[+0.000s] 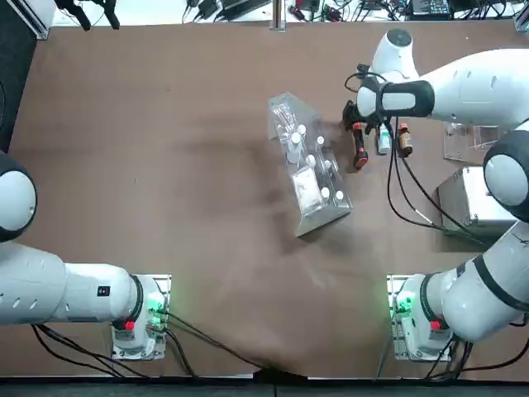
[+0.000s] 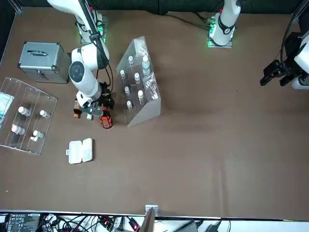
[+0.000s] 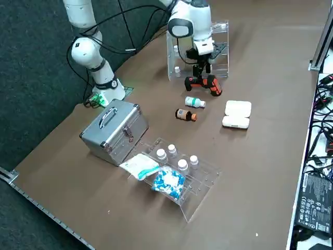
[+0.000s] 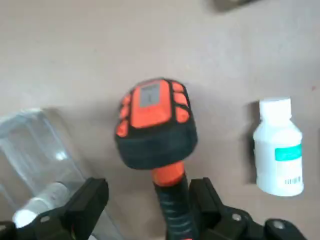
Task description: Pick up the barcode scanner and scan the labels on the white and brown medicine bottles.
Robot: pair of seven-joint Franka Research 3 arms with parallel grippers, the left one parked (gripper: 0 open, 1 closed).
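From the top view, your right claw (image 1: 366, 124) is over the barcode scanner (image 1: 358, 147), whose orange-red handle end shows. From the scanner, the white bottle (image 1: 383, 139) lies at 3 o'clock, with the brown bottle (image 1: 405, 141) just beyond; the clear rack of vials (image 1: 310, 165) stands at 8 o'clock.

The front view gives you what the arm covers overhead: an open white case (image 2: 79, 151) on the tabletop (image 2: 193, 154), at 7 o'clock from the scanner. Here the white bottle is mostly hidden.

The right side view bares both bottles, lying on their sides: white at 6 o'clock from the scanner, brown at 7. It also shows you a blue-and-white packet (image 3: 169, 182) in the nearer clear rack (image 3: 195, 190).

Only the right wrist view settles the claw for you: its fingers are wide apart, the scanner's grip lying between them, closer to one, unclamped. You also see the scanner's grey screen (image 4: 149, 95) and the white bottle's barcode (image 4: 293, 180).
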